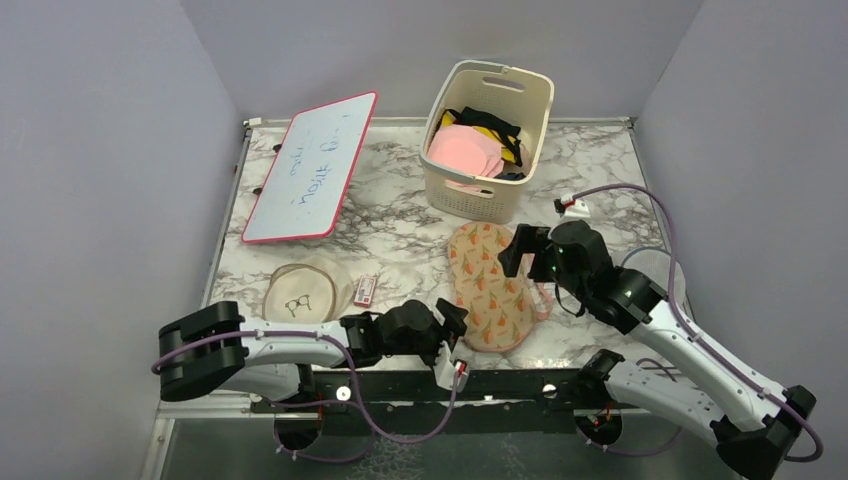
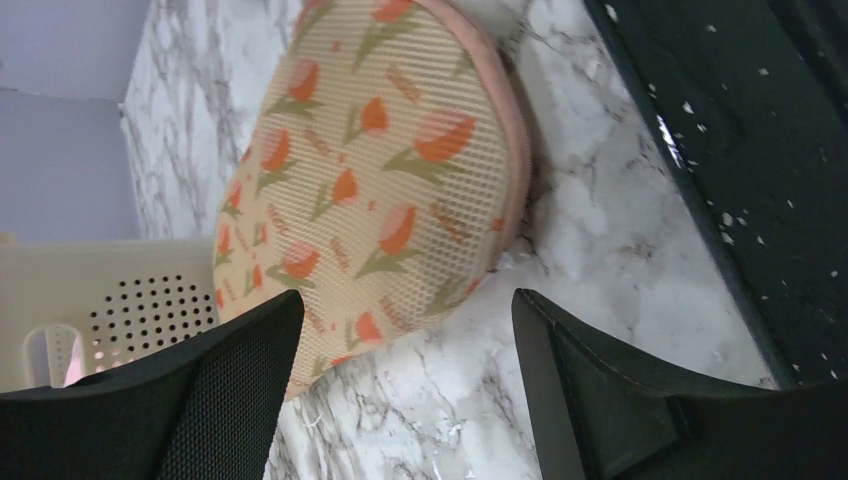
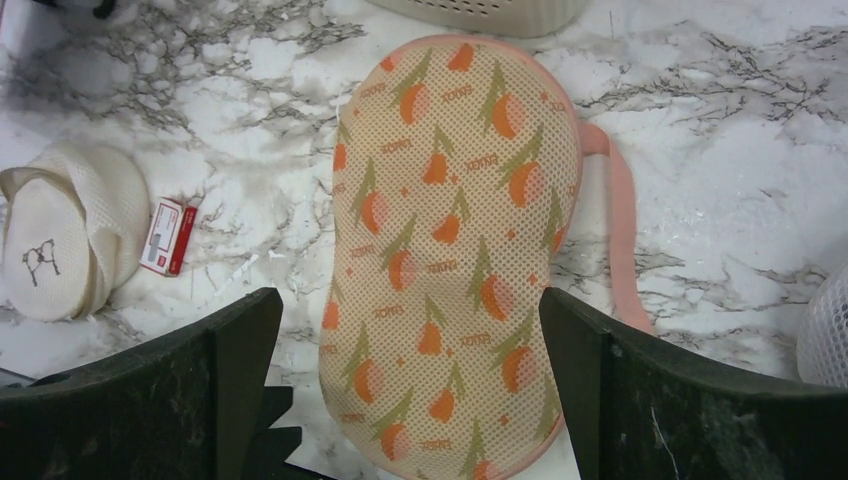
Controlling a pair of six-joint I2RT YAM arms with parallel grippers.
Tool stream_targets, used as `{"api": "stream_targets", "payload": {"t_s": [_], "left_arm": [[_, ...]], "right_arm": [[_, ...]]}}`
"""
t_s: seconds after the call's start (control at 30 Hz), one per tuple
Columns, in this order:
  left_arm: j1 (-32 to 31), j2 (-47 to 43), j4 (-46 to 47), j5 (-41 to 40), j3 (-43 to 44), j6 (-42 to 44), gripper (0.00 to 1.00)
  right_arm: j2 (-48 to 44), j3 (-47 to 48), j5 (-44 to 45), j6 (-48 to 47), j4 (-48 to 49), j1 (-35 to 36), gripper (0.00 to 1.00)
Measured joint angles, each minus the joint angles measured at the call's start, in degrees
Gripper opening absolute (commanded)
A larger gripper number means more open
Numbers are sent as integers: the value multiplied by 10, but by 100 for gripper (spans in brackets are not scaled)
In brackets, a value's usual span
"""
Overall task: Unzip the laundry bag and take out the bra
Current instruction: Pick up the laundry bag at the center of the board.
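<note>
The laundry bag, a flat two-lobed beige pouch with orange prints and pink edging, lies closed on the marble table near the front edge. Its pink loop trails along its right side. My left gripper sits low at the bag's near-left end. In the left wrist view it is open, nothing between its fingers, with the bag just ahead. My right gripper hovers above the bag, open. In the right wrist view its fingers straddle the bag from above. The bra is hidden.
A cream slotted basket with pink and black garments stands behind the bag. A whiteboard lies at the back left. A round white mesh pouch and a small red box lie left of the bag. White mesh shows at the right.
</note>
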Motion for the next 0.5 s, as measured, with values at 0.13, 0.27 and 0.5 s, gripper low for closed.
{"api": "stream_targets", "payload": {"t_s": [0.13, 0.27, 0.5], "left_arm": [[-19, 42, 17, -35, -12, 49, 65], [-20, 71, 51, -56, -20, 81, 54], [-26, 145, 94, -69, -16, 112, 44]], "right_arm": [[-27, -2, 1, -8, -1, 0, 100], [-43, -6, 1, -14, -1, 0, 100], [-52, -15, 0, -16, -1, 0, 100]]}}
